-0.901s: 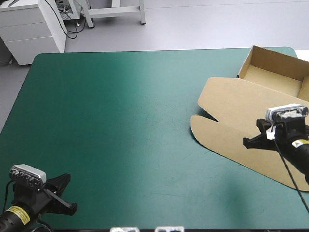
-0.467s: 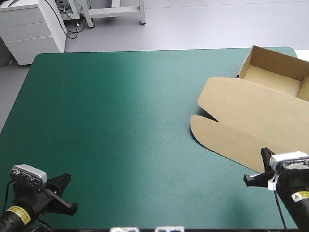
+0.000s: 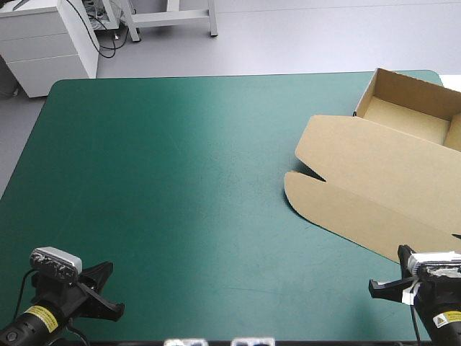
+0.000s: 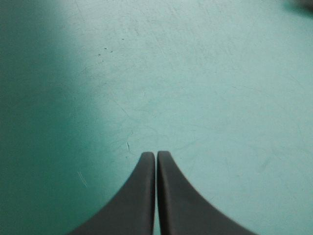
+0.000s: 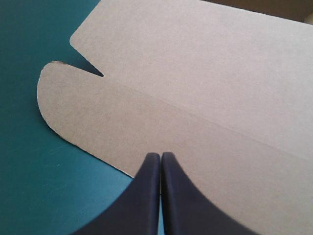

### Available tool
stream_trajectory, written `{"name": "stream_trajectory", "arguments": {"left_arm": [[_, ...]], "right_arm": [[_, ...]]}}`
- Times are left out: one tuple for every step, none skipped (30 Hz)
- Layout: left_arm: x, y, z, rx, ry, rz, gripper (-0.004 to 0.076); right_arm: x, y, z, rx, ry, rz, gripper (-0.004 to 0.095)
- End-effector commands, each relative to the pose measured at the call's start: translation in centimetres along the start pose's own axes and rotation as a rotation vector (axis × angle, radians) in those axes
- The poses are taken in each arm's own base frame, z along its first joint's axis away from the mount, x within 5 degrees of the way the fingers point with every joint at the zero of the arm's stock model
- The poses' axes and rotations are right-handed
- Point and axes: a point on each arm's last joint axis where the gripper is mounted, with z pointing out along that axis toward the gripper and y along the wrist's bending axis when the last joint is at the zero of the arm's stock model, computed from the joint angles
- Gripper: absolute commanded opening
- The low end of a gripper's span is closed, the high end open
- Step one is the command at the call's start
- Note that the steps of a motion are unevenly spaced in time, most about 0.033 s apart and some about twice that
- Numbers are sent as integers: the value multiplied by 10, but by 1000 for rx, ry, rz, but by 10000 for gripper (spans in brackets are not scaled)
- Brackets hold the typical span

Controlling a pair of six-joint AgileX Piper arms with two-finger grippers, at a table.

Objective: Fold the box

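Right claw (image 5: 160, 157) pulled back off box (image 3: 374, 173) lid toward near edge, fingers together, empty. Left claw (image 4: 156, 156) also together over bare surface (image 3: 180, 187). Box sat far right, tray open, lid flat; arms seemingly retiring.

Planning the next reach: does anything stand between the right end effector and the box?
Nothing visible does. The right end effector, shut, hangs at the near edge of the box, only bare cover beside it.
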Motion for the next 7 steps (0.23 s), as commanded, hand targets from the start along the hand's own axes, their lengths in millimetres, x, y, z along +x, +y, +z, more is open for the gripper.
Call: {"name": "stream_trajectory", "arguments": {"left_arm": [[-12,-2,-3,20,-83,0,-8],[-12,-2,-3,20,-83,0,-8],[-12,-2,-3,20,-83,0,-8],[-12,-2,-3,20,-83,0,-8],[-12,-2,-3,20,-83,0,-8],[-12,-2,-3,20,-83,0,-8],[-12,-2,-3,20,-83,0,-8]], "right_arm": [[-14,-1,-5,9,-61,6,-4],[-14,-1,-5,9,-62,6,-4],[-14,-1,-5,9,-62,6,-4],[-14,-1,-5,9,-62,9,-4],[-14,-1,-5,9,-62,11,-4],[-14,-1,-5,9,-62,11,-4],[-14,-1,-5,9,-62,11,-4]]}}
